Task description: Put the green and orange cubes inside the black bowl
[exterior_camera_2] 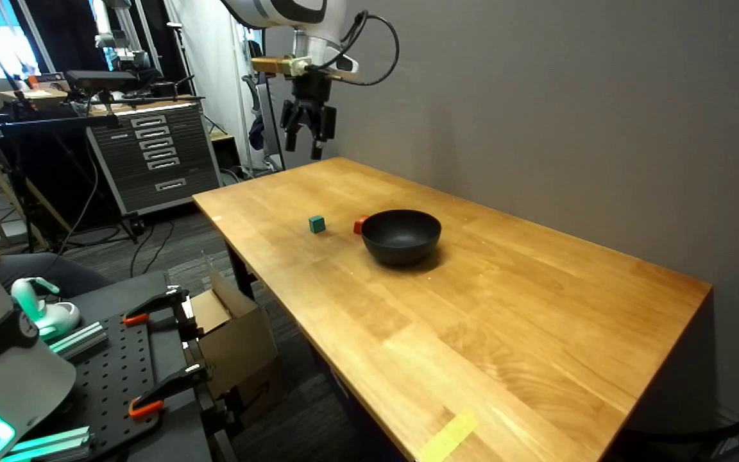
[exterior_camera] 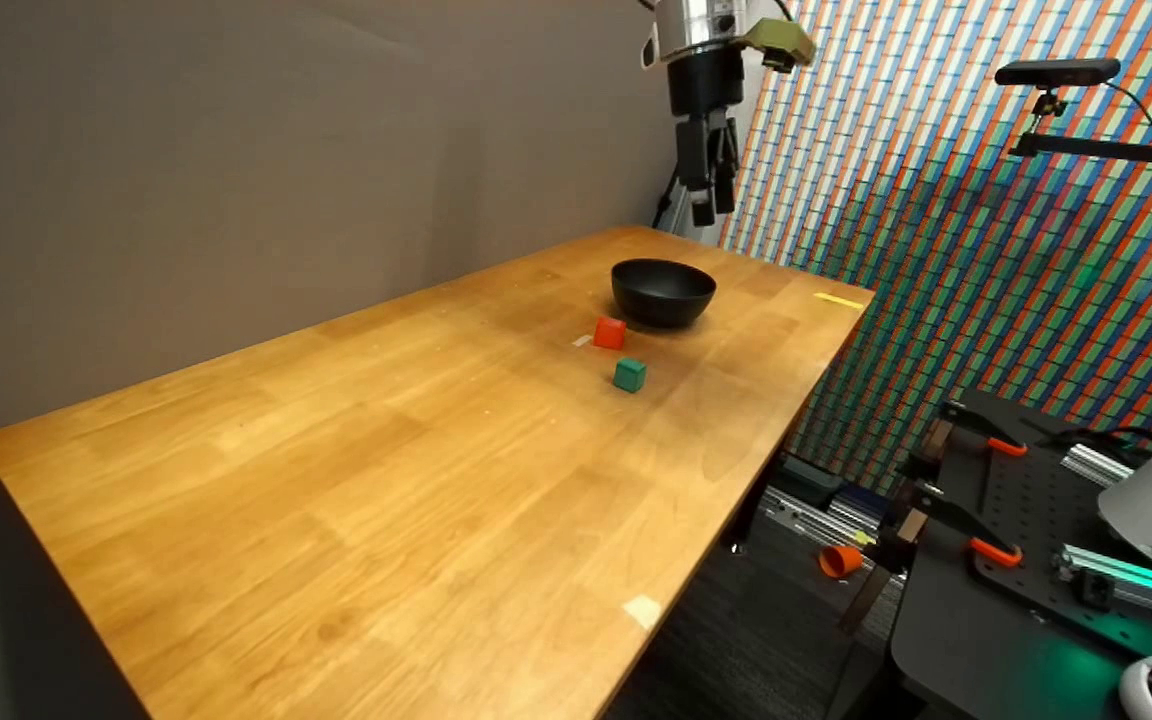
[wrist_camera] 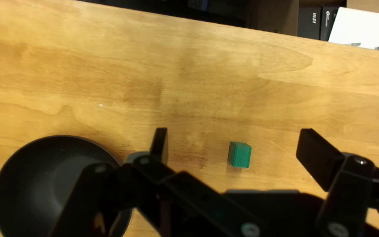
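Observation:
The green cube [exterior_camera: 629, 375] sits on the wooden table, apart from the bowl; it also shows in an exterior view [exterior_camera_2: 317, 224]. The orange cube, reddish-orange [exterior_camera: 609, 333], lies close beside the black bowl [exterior_camera: 663, 293]; the bowl partly hides it in an exterior view [exterior_camera_2: 360, 224]. I cannot make out the orange cube in the wrist view. The bowl [exterior_camera_2: 401, 237] stands upright, and the visible part of its inside holds nothing. My gripper [exterior_camera: 714, 207] is open and empty, high above the table. In the wrist view the green cube [wrist_camera: 240, 154] appears between the spread fingers [wrist_camera: 234, 148].
The wooden table [exterior_camera: 386, 500] runs along a grey wall [exterior_camera_2: 568, 128]. Yellow tape [exterior_camera_2: 450, 436] and a pale tape patch [exterior_camera: 643, 611] mark its surface. A black side table with clamps [exterior_camera: 986, 540] stands alongside. A cardboard box [exterior_camera_2: 235, 346] is on the floor.

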You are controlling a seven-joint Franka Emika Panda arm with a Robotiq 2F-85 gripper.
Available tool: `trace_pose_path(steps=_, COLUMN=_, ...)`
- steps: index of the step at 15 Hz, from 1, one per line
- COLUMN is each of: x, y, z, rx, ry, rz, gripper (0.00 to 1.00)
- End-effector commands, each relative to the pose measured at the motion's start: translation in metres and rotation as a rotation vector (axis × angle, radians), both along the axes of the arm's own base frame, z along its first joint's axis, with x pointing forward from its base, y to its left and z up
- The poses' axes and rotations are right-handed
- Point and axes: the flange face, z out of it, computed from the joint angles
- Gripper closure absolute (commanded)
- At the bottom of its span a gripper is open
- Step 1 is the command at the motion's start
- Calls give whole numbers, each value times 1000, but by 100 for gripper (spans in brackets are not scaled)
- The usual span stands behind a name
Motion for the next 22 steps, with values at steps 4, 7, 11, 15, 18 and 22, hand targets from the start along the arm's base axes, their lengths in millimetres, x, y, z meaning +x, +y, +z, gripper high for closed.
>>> trace_pose_path(steps=4, x=49, y=1, z=-47, rx=92, ry=104, rz=32, gripper=0)
trace_pose_path(steps=7, x=57, y=7, z=-72, rx=105, ry=167, rz=56, gripper=0)
trace_pose_path(steps=11, x=63, y=29, z=-108, rx=89, ry=258, rz=96, gripper=0)
trace_pose_path(steps=15, x=69, y=62, z=-138, rx=81, ry=312, rz=143, gripper=0)
trace_pose_path(steps=18, x=72, y=77, z=-153, rx=67, ry=325, rz=154, gripper=0)
trace_pose_path(steps=22, x=77, y=86, z=-171, rx=32, ry=300, rz=155, gripper=0)
